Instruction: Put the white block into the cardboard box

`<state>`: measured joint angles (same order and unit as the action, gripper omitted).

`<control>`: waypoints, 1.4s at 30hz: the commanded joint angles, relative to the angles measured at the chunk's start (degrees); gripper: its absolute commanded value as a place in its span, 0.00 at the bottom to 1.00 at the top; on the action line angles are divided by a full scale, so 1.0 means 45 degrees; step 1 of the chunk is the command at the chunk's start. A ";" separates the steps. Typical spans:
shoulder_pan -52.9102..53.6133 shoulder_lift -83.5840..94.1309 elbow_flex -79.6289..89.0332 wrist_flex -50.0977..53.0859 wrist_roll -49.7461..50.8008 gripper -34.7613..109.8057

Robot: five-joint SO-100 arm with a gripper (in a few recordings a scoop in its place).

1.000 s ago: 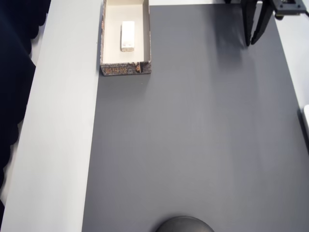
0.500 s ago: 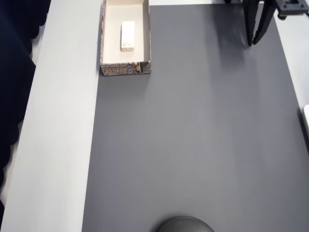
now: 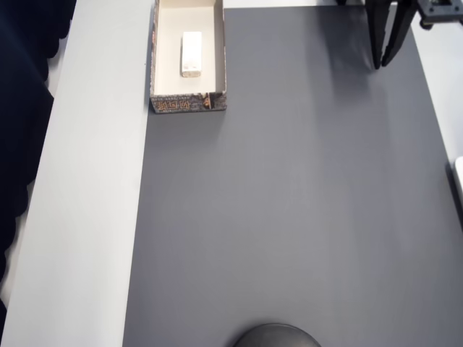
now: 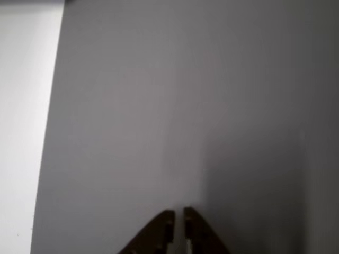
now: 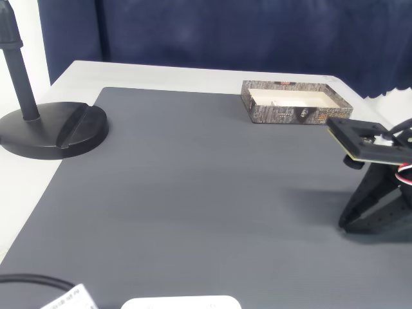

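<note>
White block (image 3: 192,53) lies flat inside the cardboard box (image 3: 155,79) at the grey mat's (image 3: 289,217) far corner, gripper (image 3: 385,63) well apart with tips nearly pressed together and holding nothing, so the placing looks done, nothing left but retreat.

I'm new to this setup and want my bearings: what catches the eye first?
The small white rectangular block lies inside the long patterned cardboard box at the top left edge of the dark grey mat in the overhead view. The black gripper hangs at the top right, fingers nearly together, holding nothing.
</note>
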<state>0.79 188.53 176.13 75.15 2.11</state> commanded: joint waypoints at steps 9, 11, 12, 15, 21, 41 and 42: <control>-0.0156 0.0449 0.0234 0.0117 -0.0293 0.23; -0.0156 0.0449 0.0234 0.0137 -0.0293 0.23; -0.0156 0.0449 0.0234 0.0137 -0.0313 0.23; -0.0156 0.0449 0.0234 0.0137 -0.0332 0.23; -0.0156 0.0449 0.0234 0.0215 -0.0684 0.23; -0.0156 0.0449 0.0234 0.0215 -0.0723 0.23; -0.0156 0.0449 0.0234 0.0215 -0.0723 0.23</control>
<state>0.79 188.53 176.13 75.85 -0.62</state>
